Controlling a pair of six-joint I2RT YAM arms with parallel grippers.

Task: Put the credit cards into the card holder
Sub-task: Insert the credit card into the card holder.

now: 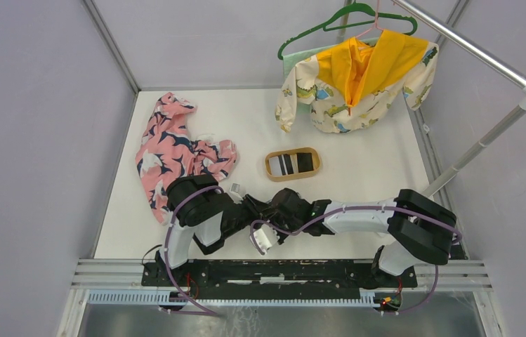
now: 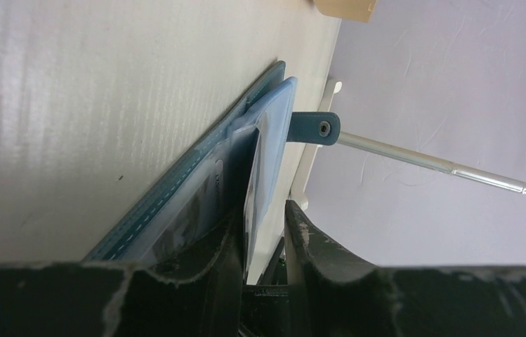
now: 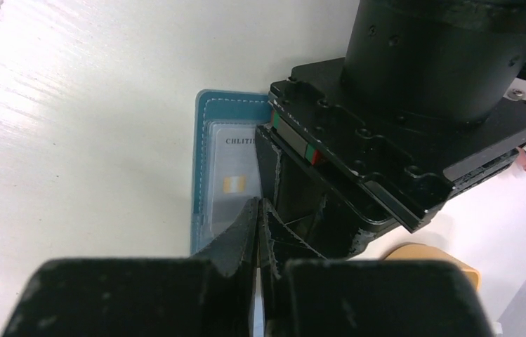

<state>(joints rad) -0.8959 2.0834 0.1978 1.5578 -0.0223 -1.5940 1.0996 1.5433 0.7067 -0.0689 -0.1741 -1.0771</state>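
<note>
The teal card holder lies open on the white table under both grippers; it is hidden in the top view. A pale card with a gold chip sits in its clear pocket. In the left wrist view the card holder has one leaf raised, with its side tab. My left gripper stands slightly open around that leaf, with a gap at the right finger. My right gripper is shut, tips at the pocket. More dark cards lie in the wooden tray.
A pink patterned cloth lies at the left. A yellow and cream jacket hangs from a green hanger on a metal rail at the back right. The rail's slanted pole comes down at the table's right edge.
</note>
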